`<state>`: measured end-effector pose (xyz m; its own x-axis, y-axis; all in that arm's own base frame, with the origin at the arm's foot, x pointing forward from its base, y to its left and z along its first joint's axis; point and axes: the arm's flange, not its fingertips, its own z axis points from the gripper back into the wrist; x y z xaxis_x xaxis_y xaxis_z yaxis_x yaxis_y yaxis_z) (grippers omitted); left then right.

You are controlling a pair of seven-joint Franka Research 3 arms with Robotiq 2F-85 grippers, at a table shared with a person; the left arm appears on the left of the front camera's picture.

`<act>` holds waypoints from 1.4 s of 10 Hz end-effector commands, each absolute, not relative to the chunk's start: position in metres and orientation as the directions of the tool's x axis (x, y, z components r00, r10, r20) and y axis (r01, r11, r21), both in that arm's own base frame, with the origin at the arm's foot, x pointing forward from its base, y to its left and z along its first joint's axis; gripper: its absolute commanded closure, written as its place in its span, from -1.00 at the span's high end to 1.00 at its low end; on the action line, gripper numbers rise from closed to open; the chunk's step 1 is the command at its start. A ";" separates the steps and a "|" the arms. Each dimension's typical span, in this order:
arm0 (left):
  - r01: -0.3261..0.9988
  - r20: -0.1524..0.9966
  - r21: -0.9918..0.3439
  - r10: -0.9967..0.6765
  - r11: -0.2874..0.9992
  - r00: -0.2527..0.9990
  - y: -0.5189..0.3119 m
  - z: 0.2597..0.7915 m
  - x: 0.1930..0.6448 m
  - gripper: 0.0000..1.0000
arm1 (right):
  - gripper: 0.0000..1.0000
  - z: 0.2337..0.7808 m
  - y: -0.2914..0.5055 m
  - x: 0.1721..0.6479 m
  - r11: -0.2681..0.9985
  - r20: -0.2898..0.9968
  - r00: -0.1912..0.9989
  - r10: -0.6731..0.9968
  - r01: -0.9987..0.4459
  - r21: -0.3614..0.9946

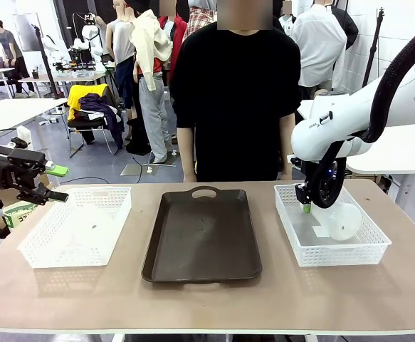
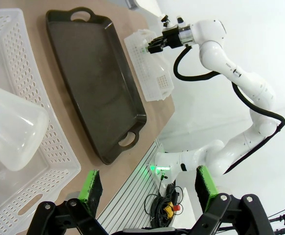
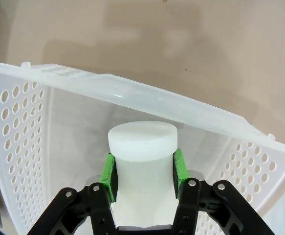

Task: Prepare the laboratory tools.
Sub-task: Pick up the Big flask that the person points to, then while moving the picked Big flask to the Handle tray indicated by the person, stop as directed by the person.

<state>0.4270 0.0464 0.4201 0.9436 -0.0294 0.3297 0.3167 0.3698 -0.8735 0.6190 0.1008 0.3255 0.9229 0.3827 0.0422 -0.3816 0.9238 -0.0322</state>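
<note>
**A:** Where is the right gripper (image 1: 307, 204)?

**B:** Down inside the right lattice basket (image 1: 335, 258), at the right end of the table (image 1: 207, 303). It hangs from the white arm that comes in from that side.

**A:** And its jaws?

**B:** Pinched onto the neck of an Erlenmeyer flask (image 1: 342, 221). In the right wrist view the green pads (image 3: 109, 176) press against both sides of the frosted neck, just under the flat round mouth. The basket's perforated wall stands behind it.

**A:** How does that flask lie?

**B:** Tipped over inside the basket. From the front, its wide round base faces the camera and its neck runs toward the gripper. I cannot tell whether the base touches the basket floor.

**A:** What about the left gripper (image 1: 54, 183)?

**B:** Spread wide with nothing between the fingers. It is off the table's left edge, just beside the left lattice basket (image 1: 75, 249).

**A:** And the second flask (image 2: 12, 129)?

**B:** The left wrist view has it large and close, on its side over the left lattice basket's floor. It is well apart from that gripper's fingers.

**A:** What sits between the baskets?

**B:** A dark brown tray (image 1: 203, 235), with its handle hole at the far end. A person (image 1: 235, 92) in a black top stands behind it at the far side, arms down.
</note>
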 end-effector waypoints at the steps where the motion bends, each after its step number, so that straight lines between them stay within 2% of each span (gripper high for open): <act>1: 0.321 0.335 -0.874 -0.025 0.366 0.942 0.047 0.422 0.427 1.00 | -1.00 0.325 0.100 0.619 0.921 0.043 0.920 0.389 -0.388 -0.033; 11: 0.321 0.335 -0.874 -0.025 0.366 0.942 0.047 0.422 0.427 1.00 | -1.00 0.326 0.101 0.619 0.924 0.042 0.923 0.383 -0.382 -0.032; 14: 0.321 0.335 -0.874 -0.025 0.366 0.942 0.047 0.422 0.427 1.00 | -1.00 0.355 0.110 0.611 0.923 0.015 0.923 0.384 -0.384 0.005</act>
<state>0.4270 0.0464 0.4201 0.9437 -0.0294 0.3296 0.3166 0.3698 -0.8735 0.6142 0.1078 0.3398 0.9209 0.3888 0.0263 -0.3882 0.9213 -0.0237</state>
